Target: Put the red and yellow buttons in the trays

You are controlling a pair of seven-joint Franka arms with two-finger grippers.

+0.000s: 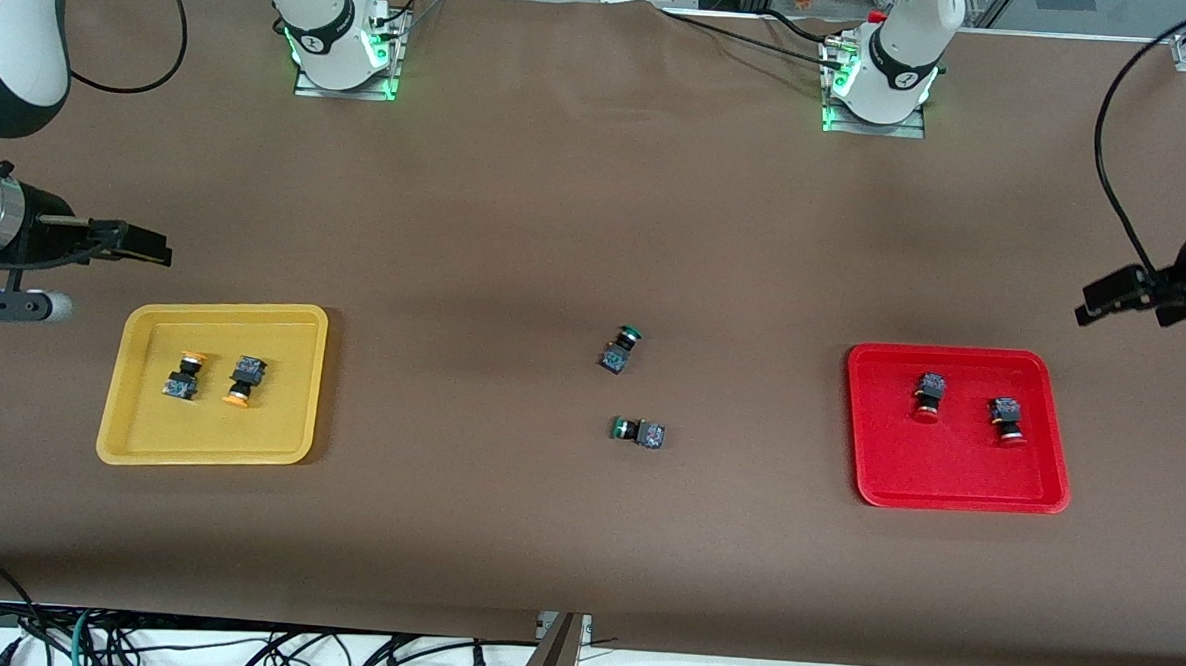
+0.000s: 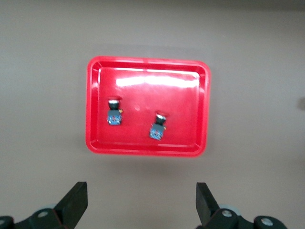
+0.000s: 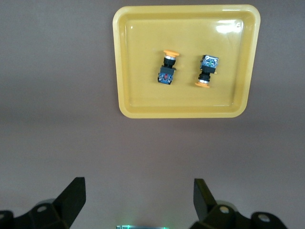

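Yellow shallow plastic tray [image 1: 217,314]: holds both orange-capped push buttons [image 1: 183,375], lying apart. Red shallow plastic tray [image 1: 957,358]: holds both red-capped push buttons [image 1: 929,396]. Two green-capped buttons [image 1: 620,348] lie mid-table, not ours to move. Left gripper [image 2: 140,202] and right gripper [image 3: 138,200]: fingers spread, empty, raised beside their trays. We judge sorting complete; best we keep clear and disturb nothing.

- We saw the red tray [image 2: 94,143] as glossy, smooth plastic.
- We found the yellow tray [image 3: 125,102] equally shiny plastic.
- We noted the table [image 1: 558,221] covering looked matt brown.
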